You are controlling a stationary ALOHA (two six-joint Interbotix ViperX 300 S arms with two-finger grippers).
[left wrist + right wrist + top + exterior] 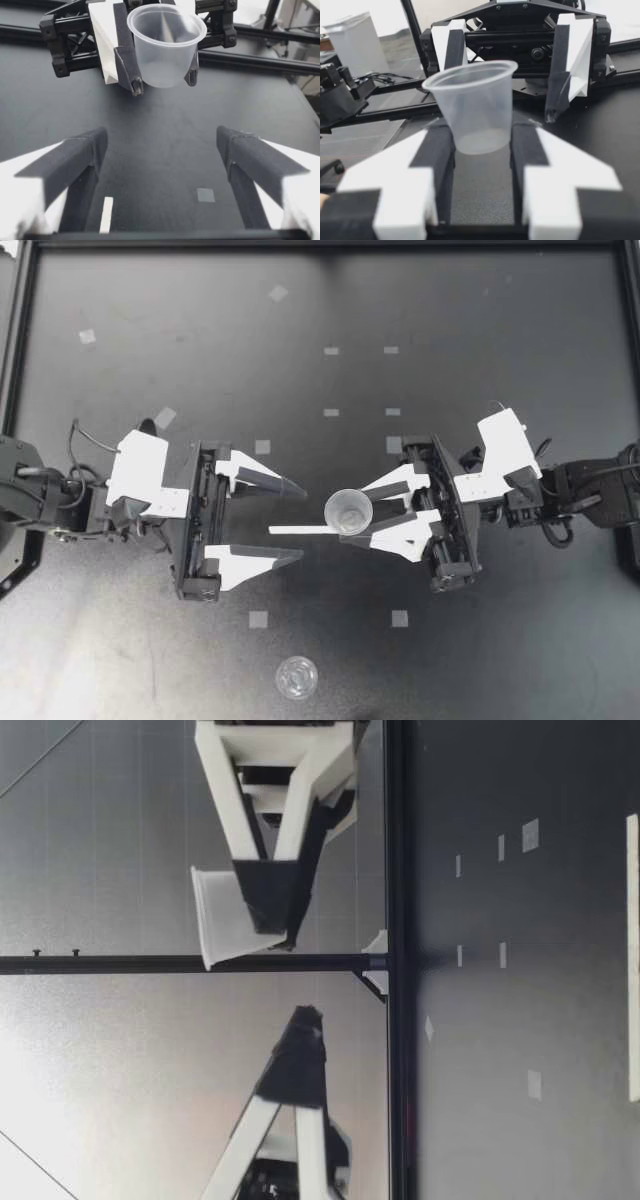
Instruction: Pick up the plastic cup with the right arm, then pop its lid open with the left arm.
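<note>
A clear plastic cup [348, 511] stands upright between the fingers of my right gripper [364, 516], which is shut on its lower half. In the low view the cup [215, 915] and my right gripper [275, 932] hang well above the table. My left gripper [300, 520] faces the cup from a short way off, open wide and holding nothing. In the left wrist view the cup [167, 50] is ahead of my left gripper [161, 137] and higher than its fingers. In the right wrist view the cup [475, 105] sits between my fingers, with the left gripper's fingers [560, 80] behind it.
A second clear round plastic piece [296, 677] lies near the table's front edge. A thin white strip [300, 530] lies on the black table [180, 360] under the grippers. Small grey tape squares [258, 619] dot the surface. A black frame rail [320, 244] borders the table.
</note>
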